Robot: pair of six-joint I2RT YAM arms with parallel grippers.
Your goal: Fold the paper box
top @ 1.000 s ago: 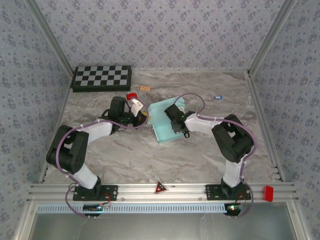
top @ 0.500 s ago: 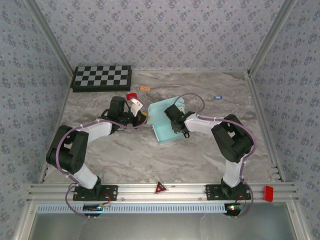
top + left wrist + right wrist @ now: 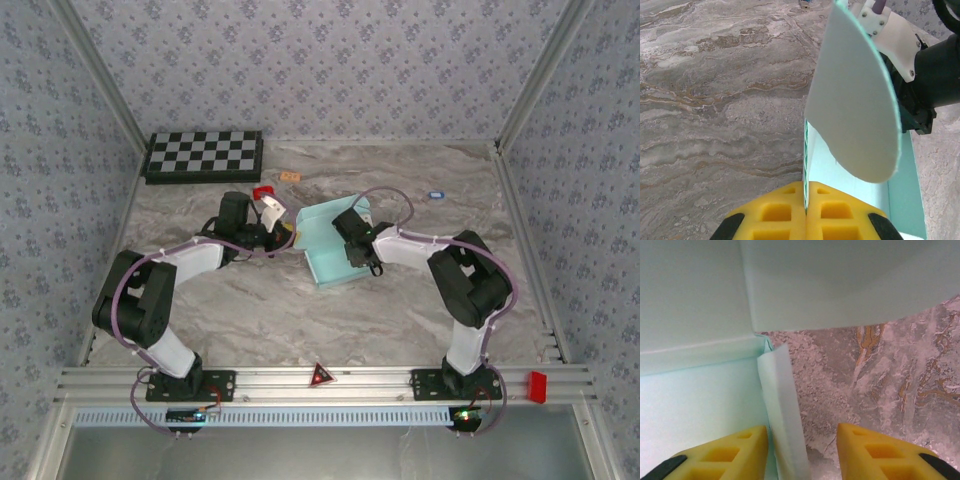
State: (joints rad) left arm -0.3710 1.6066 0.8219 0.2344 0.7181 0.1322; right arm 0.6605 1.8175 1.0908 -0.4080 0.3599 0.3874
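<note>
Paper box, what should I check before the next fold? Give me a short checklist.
1. Hold: left gripper clamped on the edge of the paper box: ok.
2. Release: right gripper open, jaws apart: ok.
3. Position: side flap stands between the right jaws: ok.
4. Lid: rounded flap standing up, clear of the inside: ok.
5. Corner beside the side flap fully squared: cannot tell.
</note>
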